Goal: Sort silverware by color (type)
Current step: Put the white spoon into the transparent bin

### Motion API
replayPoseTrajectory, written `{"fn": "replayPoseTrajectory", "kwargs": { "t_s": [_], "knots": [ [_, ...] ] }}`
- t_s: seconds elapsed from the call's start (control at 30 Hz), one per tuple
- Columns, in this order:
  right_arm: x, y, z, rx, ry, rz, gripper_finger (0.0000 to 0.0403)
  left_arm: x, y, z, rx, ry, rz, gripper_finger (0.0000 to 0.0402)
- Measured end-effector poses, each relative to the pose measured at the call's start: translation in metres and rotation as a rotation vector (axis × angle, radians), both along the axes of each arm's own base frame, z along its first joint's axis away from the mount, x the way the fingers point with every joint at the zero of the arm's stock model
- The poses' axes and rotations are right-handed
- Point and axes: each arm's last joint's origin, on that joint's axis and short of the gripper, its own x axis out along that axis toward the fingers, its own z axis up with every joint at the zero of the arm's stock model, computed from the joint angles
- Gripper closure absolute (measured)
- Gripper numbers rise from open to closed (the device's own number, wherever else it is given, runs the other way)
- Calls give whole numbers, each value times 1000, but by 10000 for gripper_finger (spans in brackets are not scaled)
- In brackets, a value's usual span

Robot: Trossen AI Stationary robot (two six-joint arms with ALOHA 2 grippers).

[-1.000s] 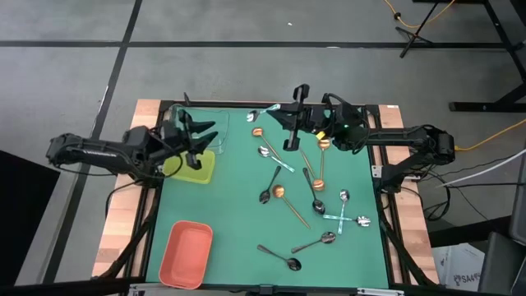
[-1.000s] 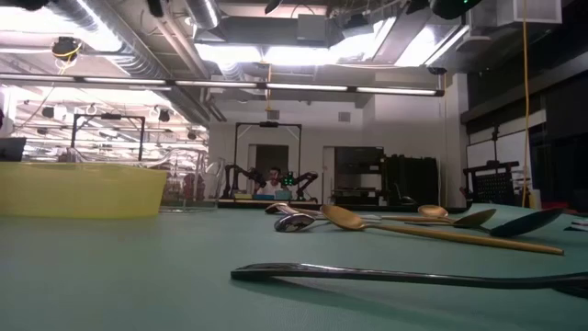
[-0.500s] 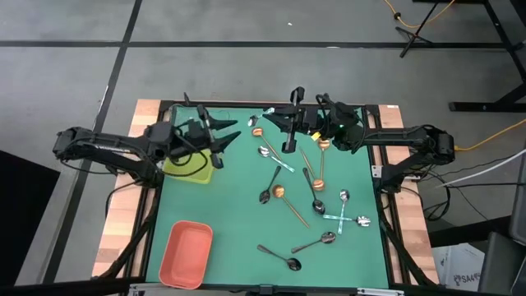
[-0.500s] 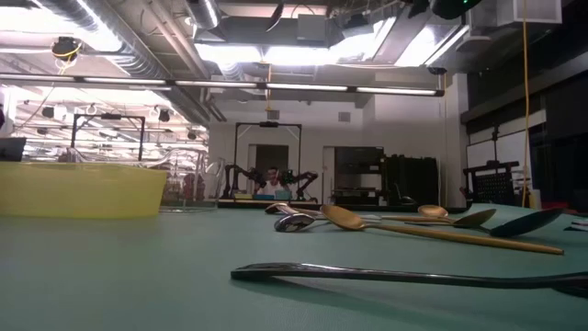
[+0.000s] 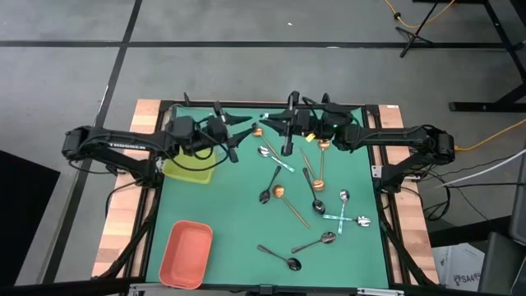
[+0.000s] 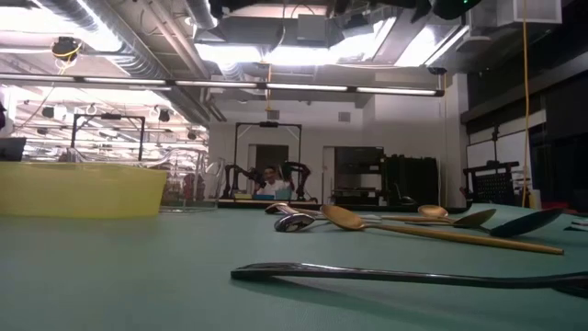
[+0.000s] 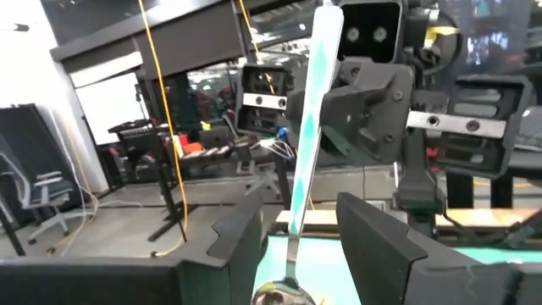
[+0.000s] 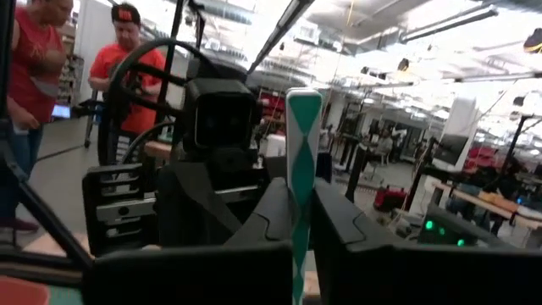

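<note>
Silverware first: where does it lie?

Most of the small thin-handled spoons are scattered over the right half of the green-topped desk. Silver, copper and dark ones are mixed together, and some cross one another. One silver spoon with a teal-and-white patterned handle is up off the desk at the far edge, between the two arms.

Who has hold of it?

The right gripper, it seems. In the right wrist view the patterned handle stands straight up between the two dark fingers, which sit close against it. I take it as clamped, though the contact itself is hard to make out.

And the left gripper?

The left gripper reaches in from the other side and faces the right one, with its fingers partly open. In the left wrist view the same spoon rises between those fingers, with a gap on either side of the handle and the shiny bowl low between them. It grips nothing that I can see.

What about the trays?

A yellow-green rectangular tray sits on the left of the desk, partly under the left arm. A salmon-orange rectangular tray lies near the front left corner, well apart from the spoons.
</note>
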Motion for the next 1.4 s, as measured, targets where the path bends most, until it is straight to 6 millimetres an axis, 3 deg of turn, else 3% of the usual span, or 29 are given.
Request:
{"fn": "replayPoseTrajectory", "kwargs": {
  "t_s": [0.33,0.77,1.4],
  "knots": [
    [1,2,-7,-5,79,95,398,13,3,-14,-2,60,-60,253],
    [2,5,-9,-16,102,173,398,15,0,-16,4,67,-159,256],
    [2,5,-9,-15,102,173,398,15,0,-17,5,73,-158,389]
  ]
}}
